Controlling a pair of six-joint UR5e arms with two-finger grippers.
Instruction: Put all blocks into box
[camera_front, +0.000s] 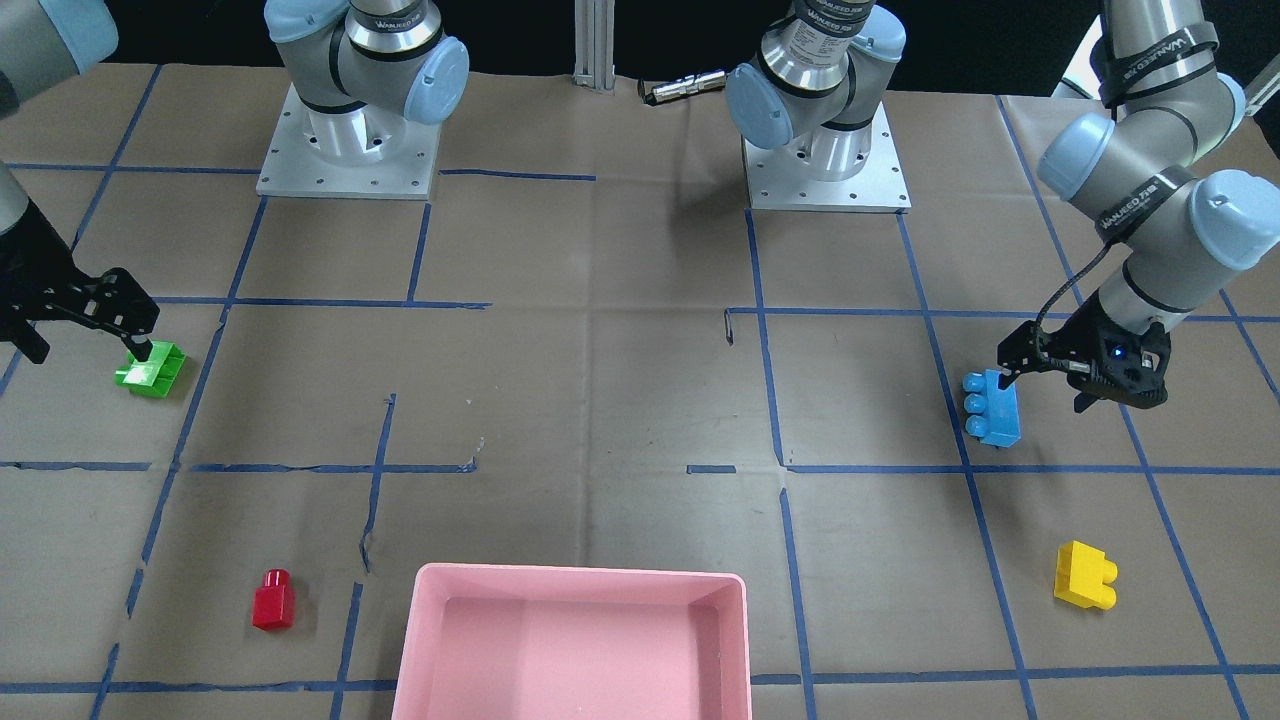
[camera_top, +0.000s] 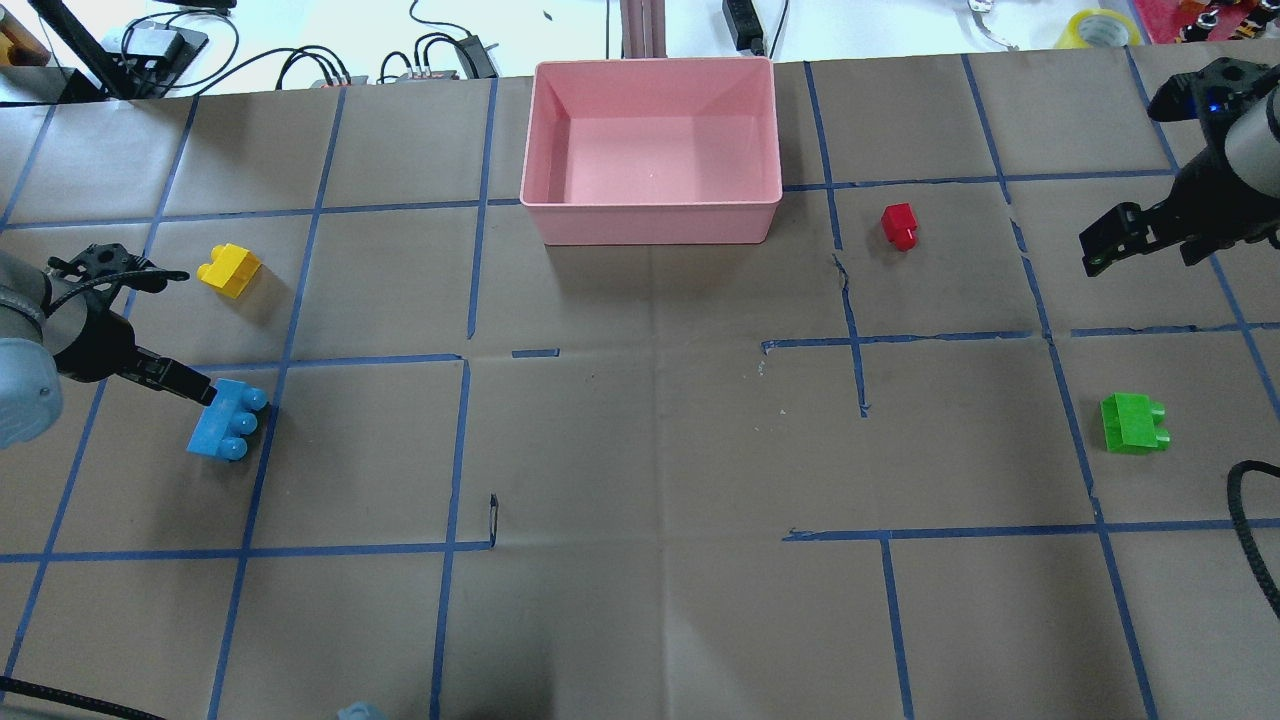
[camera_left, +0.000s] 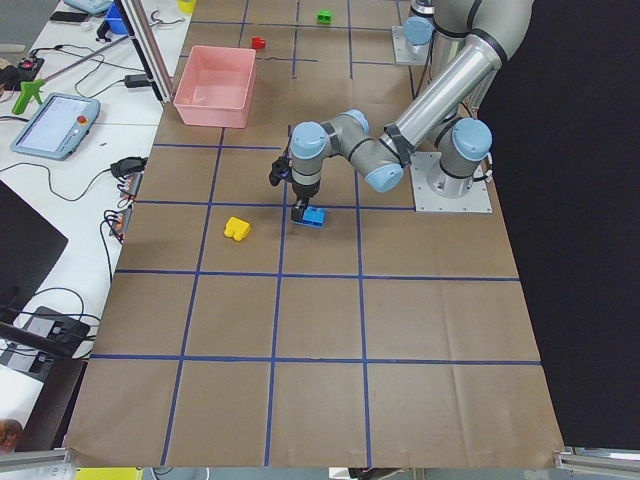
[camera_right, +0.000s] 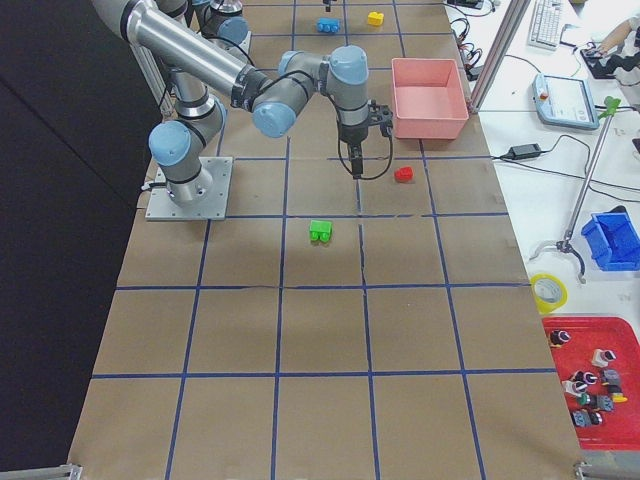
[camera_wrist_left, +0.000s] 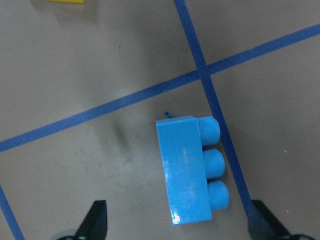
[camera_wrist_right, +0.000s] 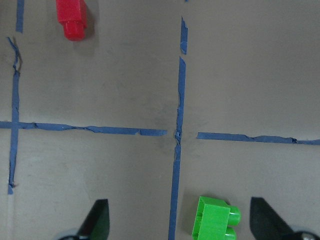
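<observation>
Blue brick (camera_wrist_left: 185, 170) sits under the left gripper (camera_wrist_left: 176, 205), wide open and empty (right gripper (camera_wrist_right: 177, 202) likewise, by the green brick (camera_wrist_right: 215, 220)); next, I think: lower, close.

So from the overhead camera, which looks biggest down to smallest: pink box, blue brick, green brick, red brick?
1. pink box, by far
2. blue brick
3. green brick, close behind the blue
4. red brick, smallest, though it lies farther from the camera

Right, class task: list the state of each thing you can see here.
Box: empty.
Blue brick: on its side, ungripped.
Green brick: on table, ungripped.
Yellow brick: on table, ungripped.
Red brick: on table, ungripped.
Left end effector: open, over blue brick.
Right end effector: open, empty.
</observation>
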